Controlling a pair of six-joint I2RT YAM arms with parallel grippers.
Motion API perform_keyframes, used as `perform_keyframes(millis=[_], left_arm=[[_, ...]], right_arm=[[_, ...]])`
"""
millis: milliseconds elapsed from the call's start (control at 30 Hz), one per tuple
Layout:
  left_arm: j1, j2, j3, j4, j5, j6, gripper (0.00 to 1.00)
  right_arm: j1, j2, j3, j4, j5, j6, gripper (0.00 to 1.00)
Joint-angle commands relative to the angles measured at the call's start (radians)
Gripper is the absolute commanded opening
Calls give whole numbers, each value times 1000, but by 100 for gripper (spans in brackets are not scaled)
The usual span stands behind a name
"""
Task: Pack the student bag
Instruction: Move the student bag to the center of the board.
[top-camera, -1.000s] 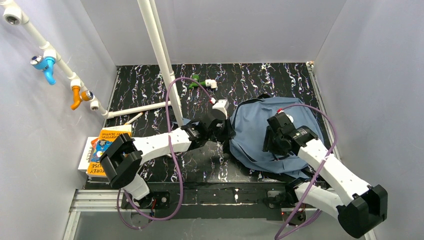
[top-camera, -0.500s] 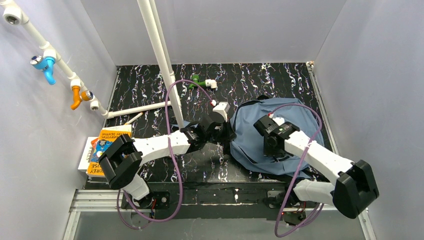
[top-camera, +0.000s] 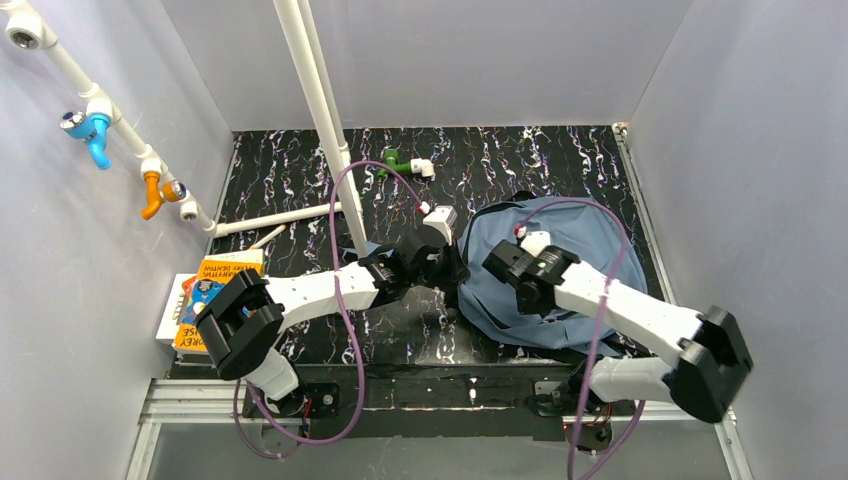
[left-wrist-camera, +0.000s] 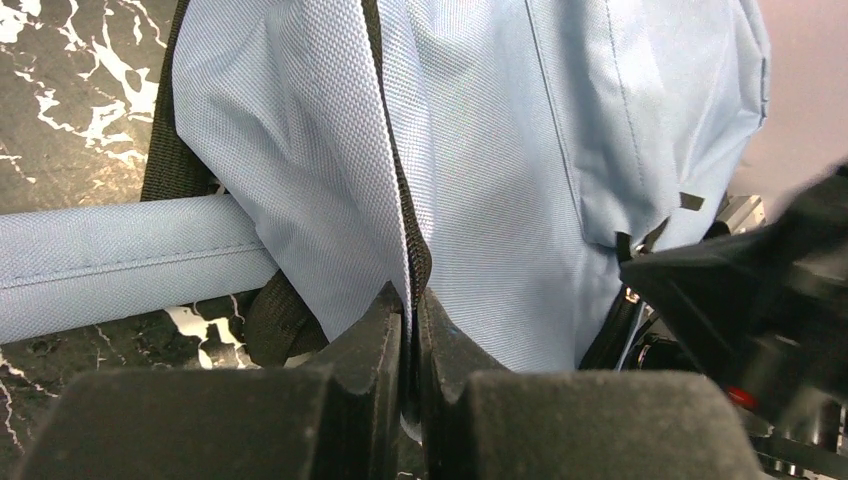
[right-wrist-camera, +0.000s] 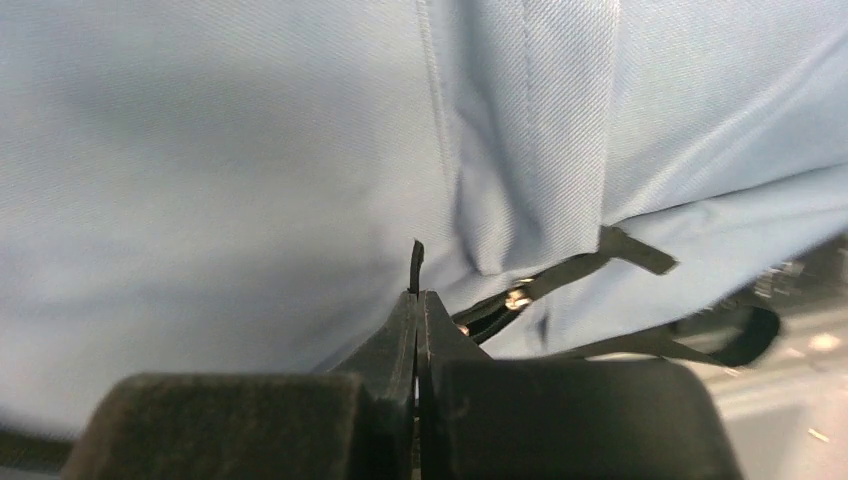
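Observation:
The student bag (top-camera: 590, 240), slate-blue fabric, lies on the right half of the black marbled table. At the bag's left edge my left gripper (top-camera: 455, 272) is shut. In the left wrist view the left gripper (left-wrist-camera: 412, 300) pinches a fold of the bag (left-wrist-camera: 480, 150) along its black zip edge, and a blue padded shoulder strap (left-wrist-camera: 120, 260) lies to the left. My right gripper (top-camera: 522, 292) is over the bag's middle. In the right wrist view the right gripper (right-wrist-camera: 418, 300) is shut on a thin black tab (right-wrist-camera: 416, 262) sticking up from the bag (right-wrist-camera: 250, 150).
A stack of books (top-camera: 205, 290) lies at the table's left edge. A white pipe (top-camera: 320, 120) rises from the table behind the left arm. A green fitting (top-camera: 392, 160) and a white elbow (top-camera: 425, 168) lie at the back. Grey walls enclose three sides.
My right gripper turned in place over the bag and closed its jaws on the thin black tab. The left gripper kept its hold on the bag's edge.

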Motion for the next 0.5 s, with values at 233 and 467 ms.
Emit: perform_keyframes(millis=[233,467], left_arm=[[9,-46,-11,45,99,-24,9],[10,-30,-14,54,151,-49,16]], right_arm=[[3,-506,-238,652,-414,327,1],[-9,-307,70,226,-203,88,1]])
